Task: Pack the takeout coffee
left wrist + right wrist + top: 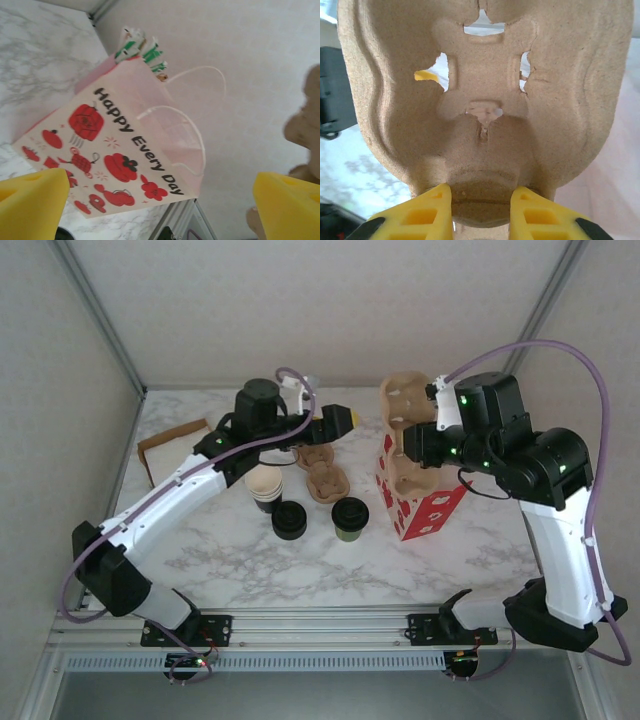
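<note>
The takeout coffee (pixel 350 518), an olive-green cup with a black lid, stands on the marble table in front of the arms. To its right is the paper bag (pixel 428 508) with red prints, also in the left wrist view as the bag (pixel 115 150) reading "Happy Every Day". My right gripper (pixel 481 210) is shut on a brown pulp cup carrier (pixel 485 100). It holds the carrier (pixel 405 405) upright over the bag's mouth. My left gripper (pixel 337 421) hovers open behind the cup with nothing between its yellow fingers (pixel 30 200).
A stack of lidless cups (pixel 265 485) and a black lid (pixel 289 521) sit left of the coffee. A second pulp carrier (pixel 320 472) lies behind them. A flat cardboard piece (pixel 165 445) lies at the far left. Walls close in the back and sides.
</note>
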### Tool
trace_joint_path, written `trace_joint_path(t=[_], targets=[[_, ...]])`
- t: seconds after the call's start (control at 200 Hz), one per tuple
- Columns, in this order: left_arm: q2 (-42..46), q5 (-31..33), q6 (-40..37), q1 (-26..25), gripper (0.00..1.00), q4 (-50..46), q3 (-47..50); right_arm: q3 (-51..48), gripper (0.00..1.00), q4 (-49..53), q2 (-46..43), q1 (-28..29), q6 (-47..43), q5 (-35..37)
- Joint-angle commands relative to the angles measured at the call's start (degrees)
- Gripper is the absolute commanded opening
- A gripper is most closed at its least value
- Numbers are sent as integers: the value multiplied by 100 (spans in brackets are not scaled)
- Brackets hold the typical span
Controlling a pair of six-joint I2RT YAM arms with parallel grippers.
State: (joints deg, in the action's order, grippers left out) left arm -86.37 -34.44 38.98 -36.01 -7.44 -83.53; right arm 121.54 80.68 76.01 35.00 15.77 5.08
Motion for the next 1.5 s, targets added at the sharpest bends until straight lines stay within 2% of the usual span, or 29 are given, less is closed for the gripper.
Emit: trace_joint_path(t=[0.0, 0.125, 0.22, 0.365, 0.456, 0.626, 0.761, 0.926, 1.056, 1.492], targets=[[-237, 113, 63, -167, 91, 195, -370, 196, 24, 409, 117, -251, -236, 668], [-437, 79, 81, -296, 85, 226, -576, 202, 24, 516, 252, -566, -333, 842], [-535, 11, 101, -419, 84, 263, -667, 189, 24, 517, 332, -827, -398, 854], [-782, -78, 103, -645, 84, 249, -856, 164, 24, 449, 449, -1088, -478, 708], [-1050, -137, 83, -753, 79, 191, -1056, 151, 24, 439, 558, -1256, -505, 609], [-1535, -263, 92, -837, 63, 115, -1393, 52, 24, 387, 654, -1505, -539, 364], [-1764, -309, 90, -838, 43, 33, -1573, -29, 23, 317, 716, -1585, -583, 193], [-1712, -275, 66, -838, 19, 39, -1453, -45, 23, 265, 869, -1641, -658, -65], [-1579, -188, 23, -838, 9, 18, -1235, 5, 23, 257, 1041, -1745, -696, -392], [-1392, 14, -136, -786, 0, -106, -932, -82, 22, 250, 1520, -2350, -738, -1515]])
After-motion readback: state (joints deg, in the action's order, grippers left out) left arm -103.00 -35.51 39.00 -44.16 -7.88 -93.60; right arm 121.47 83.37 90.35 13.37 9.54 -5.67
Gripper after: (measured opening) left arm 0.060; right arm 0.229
